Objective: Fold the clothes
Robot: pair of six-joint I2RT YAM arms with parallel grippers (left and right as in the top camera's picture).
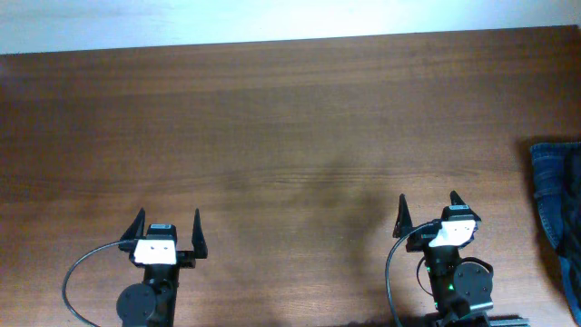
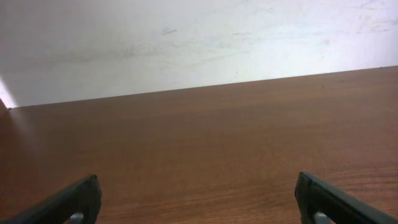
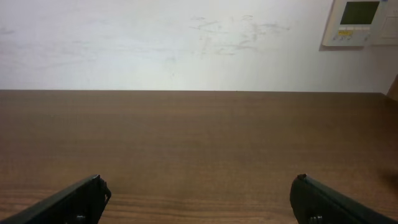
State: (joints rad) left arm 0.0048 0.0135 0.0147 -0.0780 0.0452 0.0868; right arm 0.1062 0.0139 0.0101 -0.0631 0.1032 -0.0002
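table [image 1: 290,118]: broad dark-brown wood grain, smooth | wall [image 3: 155,43]: white, scuffed, small control panel [image 3: 359,22] | denim garment [image 1: 556,209]: blue, crumpled at right edge | left gripper [image 1: 169,231], right gripper [image 1: 428,211]: both spread wide, holding nothing | black T-shirt: not in view

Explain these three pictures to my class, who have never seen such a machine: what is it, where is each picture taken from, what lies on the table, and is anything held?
The machine is two robot arms at a brown wooden table. The overhead picture looks straight down. It shows the left gripper and the right gripper, each a two-finger claw, both open and holding nothing. The other two pictures come from cameras on each wrist, so the dark shapes at the bottom corners are that arm's own fingers, looking across the table to a white wall. The only thing on the table is blue denim cloth at the right edge. No black T-shirt shows.
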